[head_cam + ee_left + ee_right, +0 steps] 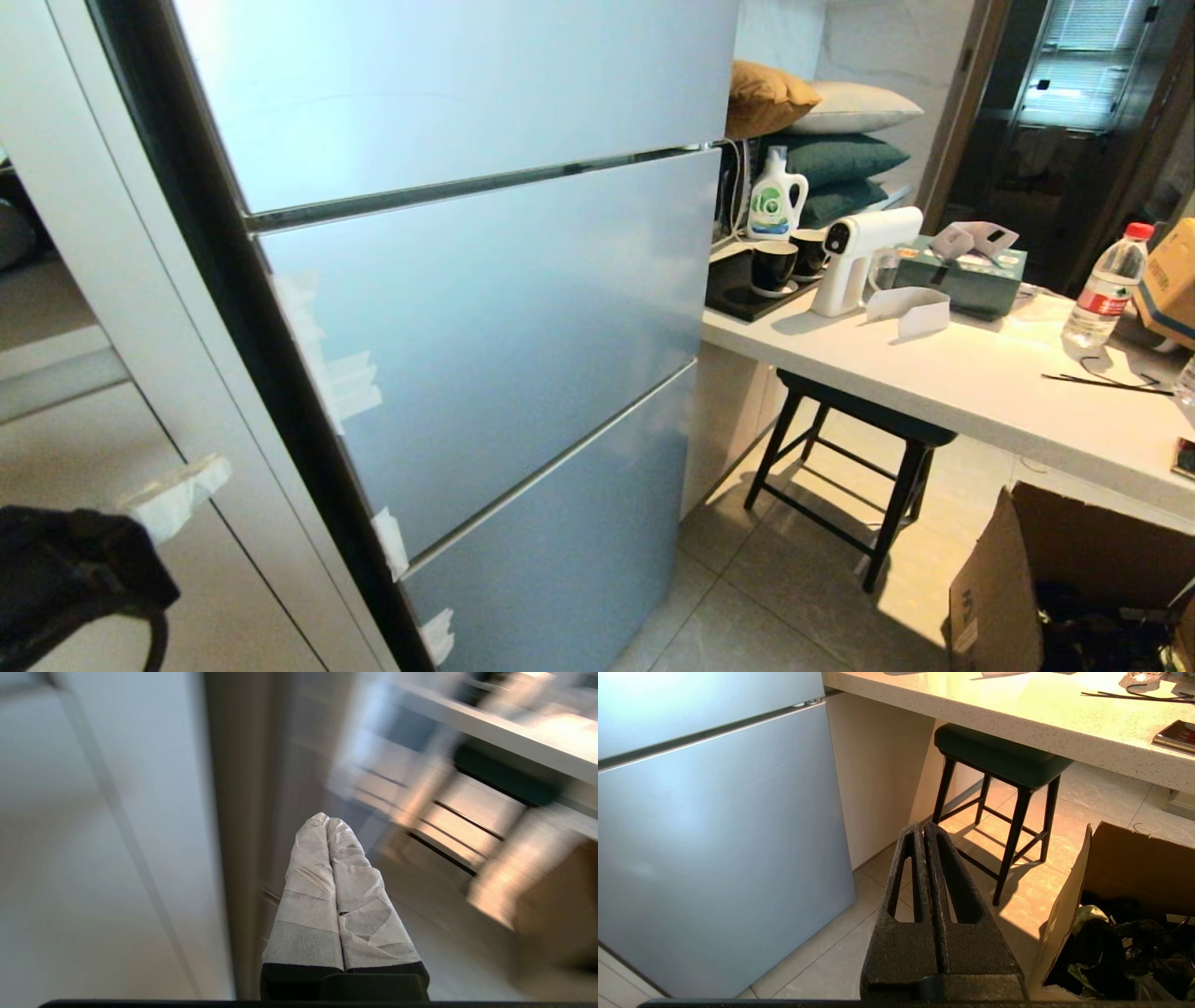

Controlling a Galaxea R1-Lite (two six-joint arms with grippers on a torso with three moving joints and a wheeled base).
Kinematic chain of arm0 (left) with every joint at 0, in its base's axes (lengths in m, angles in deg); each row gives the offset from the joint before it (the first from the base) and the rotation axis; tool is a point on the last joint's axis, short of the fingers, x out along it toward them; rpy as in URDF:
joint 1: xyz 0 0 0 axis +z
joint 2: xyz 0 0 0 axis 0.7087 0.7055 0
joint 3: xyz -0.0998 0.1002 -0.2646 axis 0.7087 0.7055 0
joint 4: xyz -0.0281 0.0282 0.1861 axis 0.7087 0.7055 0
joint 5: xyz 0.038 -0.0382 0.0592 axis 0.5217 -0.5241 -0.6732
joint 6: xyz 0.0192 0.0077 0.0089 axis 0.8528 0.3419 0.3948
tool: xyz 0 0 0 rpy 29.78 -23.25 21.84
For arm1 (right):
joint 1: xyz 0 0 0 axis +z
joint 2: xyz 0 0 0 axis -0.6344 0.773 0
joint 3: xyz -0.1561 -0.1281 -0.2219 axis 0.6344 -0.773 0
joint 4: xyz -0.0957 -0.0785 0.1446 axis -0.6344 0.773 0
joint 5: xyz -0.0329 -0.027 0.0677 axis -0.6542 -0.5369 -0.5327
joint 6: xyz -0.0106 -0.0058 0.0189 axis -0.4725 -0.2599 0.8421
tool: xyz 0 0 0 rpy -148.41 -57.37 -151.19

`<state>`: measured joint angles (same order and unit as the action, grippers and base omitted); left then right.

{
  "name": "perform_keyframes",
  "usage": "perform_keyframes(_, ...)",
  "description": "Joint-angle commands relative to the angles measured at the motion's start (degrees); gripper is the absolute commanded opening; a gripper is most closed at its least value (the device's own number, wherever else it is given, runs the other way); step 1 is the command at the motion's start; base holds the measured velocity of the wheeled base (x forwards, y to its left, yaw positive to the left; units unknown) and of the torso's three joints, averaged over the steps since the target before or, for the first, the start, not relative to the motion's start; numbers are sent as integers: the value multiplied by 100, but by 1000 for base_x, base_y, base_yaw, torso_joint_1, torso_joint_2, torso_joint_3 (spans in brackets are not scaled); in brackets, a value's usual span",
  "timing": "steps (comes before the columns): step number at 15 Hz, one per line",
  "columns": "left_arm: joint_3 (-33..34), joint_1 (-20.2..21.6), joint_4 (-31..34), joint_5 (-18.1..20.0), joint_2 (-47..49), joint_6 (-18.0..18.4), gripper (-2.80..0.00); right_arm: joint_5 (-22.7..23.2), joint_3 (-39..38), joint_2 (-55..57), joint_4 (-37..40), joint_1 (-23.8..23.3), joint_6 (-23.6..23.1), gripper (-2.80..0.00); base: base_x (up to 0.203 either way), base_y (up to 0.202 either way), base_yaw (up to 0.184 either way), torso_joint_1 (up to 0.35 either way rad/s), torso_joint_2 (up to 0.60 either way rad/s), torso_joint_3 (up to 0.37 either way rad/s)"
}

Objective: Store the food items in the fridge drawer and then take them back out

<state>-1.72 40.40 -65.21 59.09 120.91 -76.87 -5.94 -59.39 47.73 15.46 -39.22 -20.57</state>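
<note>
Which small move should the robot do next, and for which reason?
Probably bring the left gripper to the edge of the fridge to open it: every fridge front is shut, no drawer or food shows, and both grippers are shut and empty, the right gripper low near the stool.

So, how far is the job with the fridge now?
Nothing looks done yet: the fridge has all its doors shut, and no drawer, pepper or potato is in view. In hand: the left gripper, tape-wrapped and shut, empty, points along the fridge's side. The right gripper is shut and empty, low by the stool. Left: opening the fridge, storing the food, taking it out.
</note>
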Motion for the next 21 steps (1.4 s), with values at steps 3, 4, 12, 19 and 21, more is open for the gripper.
perform_keyframes(3, -49, 10, -791, -641, 1060, 0, -280, 0, -1, 6, -2, 2, 2, -280, 0, 0, 0, 0, 0, 0)
perform_keyframes(4, -54, 14, -982, -721, 1222, 5, -280, 0, -1, 6, -2, 2, 2, -280, 0, 0, 0, 0, 0, 0)
perform_keyframes(12, -506, 16, -1368, -1017, 1891, -2, -280, 0, -1, 6, -2, 2, 11, -280, 0, 0, 0, 0, 0, 0)
perform_keyframes(19, -623, -54, -1786, -1071, 2263, -45, -280, 0, -1, 6, -2, 2, 11, -280, 0, 0, 0, 0, 0, 0)
perform_keyframes(21, -639, -96, -1869, -1059, 2295, -45, -280, 0, -1, 6, -2, 2, 11, -280, 0, 0, 0, 0, 0, 0)
